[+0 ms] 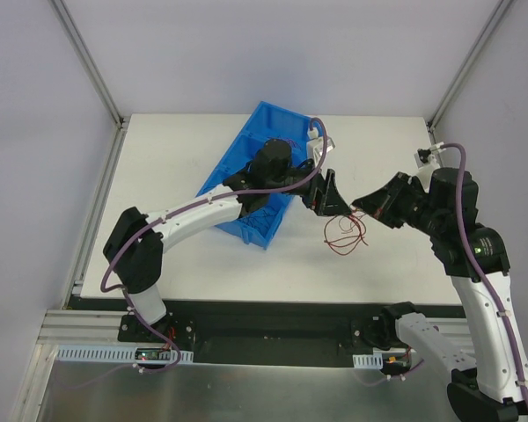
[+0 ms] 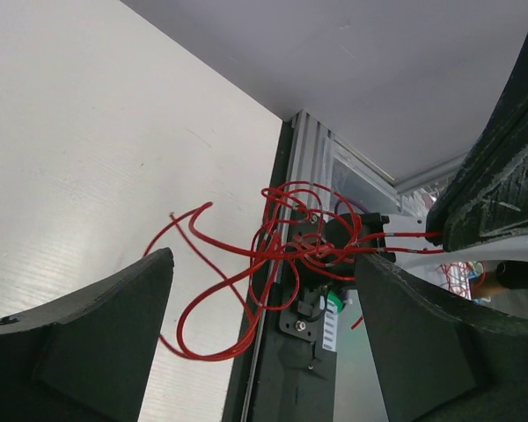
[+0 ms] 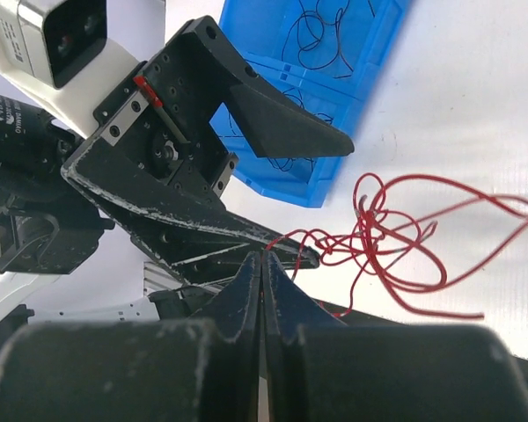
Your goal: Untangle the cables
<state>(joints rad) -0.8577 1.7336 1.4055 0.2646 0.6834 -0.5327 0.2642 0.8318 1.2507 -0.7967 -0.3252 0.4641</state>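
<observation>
Right gripper (image 3: 262, 264), fingers pressed together on a strand of the red cables (image 3: 392, 233), held the knot over the table (image 1: 405, 158) just right of the blue bin (image 1: 246, 158); left gripper (image 2: 260, 272), jaws apart, needed one separate loop, pulled away gently.

From above, the left arm (image 1: 194, 215) covers much of the blue bin (image 1: 260, 119), and the red wire tangle (image 1: 345, 233) is too fine to count strands. In the right wrist view the bin runs off the top edge, cutting its black wires (image 3: 321, 26) short, and one red strand vanishes between the right gripper (image 3: 262, 259)'s pressed-together tips. The left wrist view's bottom edge crops both fingers (image 2: 97, 352) of the left gripper (image 2: 264, 264).
</observation>
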